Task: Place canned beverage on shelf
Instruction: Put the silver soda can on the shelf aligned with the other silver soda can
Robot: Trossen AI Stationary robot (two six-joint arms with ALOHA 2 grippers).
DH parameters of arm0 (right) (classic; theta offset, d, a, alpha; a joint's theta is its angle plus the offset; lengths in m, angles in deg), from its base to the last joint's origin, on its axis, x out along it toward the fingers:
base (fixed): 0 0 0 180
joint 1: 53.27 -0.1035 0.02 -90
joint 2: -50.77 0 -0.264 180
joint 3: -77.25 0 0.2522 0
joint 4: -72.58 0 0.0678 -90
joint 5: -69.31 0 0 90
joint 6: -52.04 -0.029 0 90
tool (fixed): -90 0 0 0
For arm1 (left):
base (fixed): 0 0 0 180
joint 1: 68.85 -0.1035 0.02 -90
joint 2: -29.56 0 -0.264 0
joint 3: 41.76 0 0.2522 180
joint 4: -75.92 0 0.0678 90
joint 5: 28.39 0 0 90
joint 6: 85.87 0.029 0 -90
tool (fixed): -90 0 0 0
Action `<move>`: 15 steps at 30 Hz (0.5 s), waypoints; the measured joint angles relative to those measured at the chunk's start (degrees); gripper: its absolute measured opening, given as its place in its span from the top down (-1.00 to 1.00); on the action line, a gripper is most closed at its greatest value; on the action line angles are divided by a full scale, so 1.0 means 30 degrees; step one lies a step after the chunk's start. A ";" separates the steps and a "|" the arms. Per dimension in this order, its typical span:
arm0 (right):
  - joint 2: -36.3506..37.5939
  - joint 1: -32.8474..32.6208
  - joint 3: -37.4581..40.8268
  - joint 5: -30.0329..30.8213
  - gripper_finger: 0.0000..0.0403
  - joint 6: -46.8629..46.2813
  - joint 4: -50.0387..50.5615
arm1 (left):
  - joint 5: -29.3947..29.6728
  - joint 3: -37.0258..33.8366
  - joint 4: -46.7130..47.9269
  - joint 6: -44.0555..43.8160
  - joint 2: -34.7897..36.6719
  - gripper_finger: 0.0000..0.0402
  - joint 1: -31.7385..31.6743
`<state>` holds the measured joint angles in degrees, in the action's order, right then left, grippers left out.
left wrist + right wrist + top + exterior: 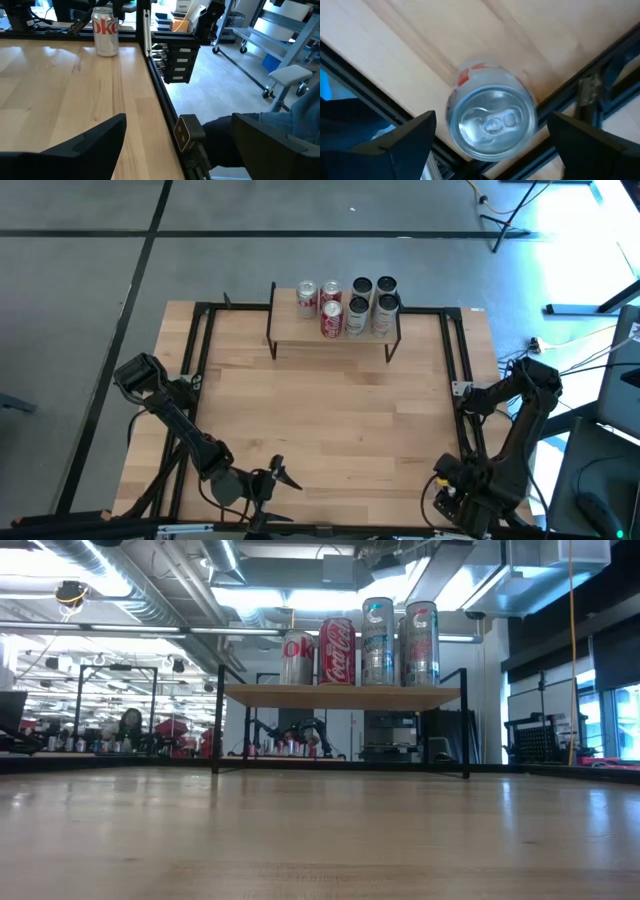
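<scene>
High view: the shelf stands at the upper centre of the frame on the table, with a cluster of cans on its plank; my left gripper sits at the lower left, fingers spread and holding nothing; my right arm is folded at the lower right, over the table's edge.

Low view: the shelf fills the middle of the frame, four cans showing upright on top.

Left wrist view: a silver can with red lettering stands upright at the upper left of the frame, on the table near its black edge rail; my left fingers are wide apart.

Right wrist view: my right gripper looks straight down on that can's lid in the centre of the frame; its fingers are spread to either side, clear of the can.
</scene>
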<state>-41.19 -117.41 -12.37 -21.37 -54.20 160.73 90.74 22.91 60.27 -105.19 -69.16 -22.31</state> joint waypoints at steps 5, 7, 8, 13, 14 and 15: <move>0.0036 -0.0001 0.0863 -0.0081 -0.83 0.0337 -0.1871 | 0.0006 0.0000 0.0018 -0.0015 0.0000 -0.71 -0.0001; 0.0036 0.0011 0.1355 -0.0329 -0.83 0.0503 -0.2308 | 0.0006 0.0000 0.0112 -0.0020 0.0000 -0.71 -0.0006; 0.0029 0.0013 0.1607 -0.0565 -0.83 0.0508 -0.2302 | 0.0006 0.0000 0.0147 -0.0020 0.0000 -0.71 -0.0006; 0.0029 0.0011 0.2576 -0.0998 -0.81 0.0505 -0.3550 | -0.0002 0.0000 0.0144 -0.0020 0.0000 -0.71 -0.0006; 0.0023 0.0014 0.2640 -0.0991 -0.78 0.0544 -0.3886 | 0.0005 0.0000 0.0141 -0.0020 0.0000 -0.71 -0.0006; 0.0022 0.0014 0.2663 -0.0944 -0.73 0.0637 -0.3998 | 0.0000 0.0000 0.0132 -0.0020 0.0000 -0.71 -0.0006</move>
<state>-41.13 -117.36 -4.38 -24.20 -52.29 148.73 90.74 22.91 60.67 -105.25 -69.16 -22.33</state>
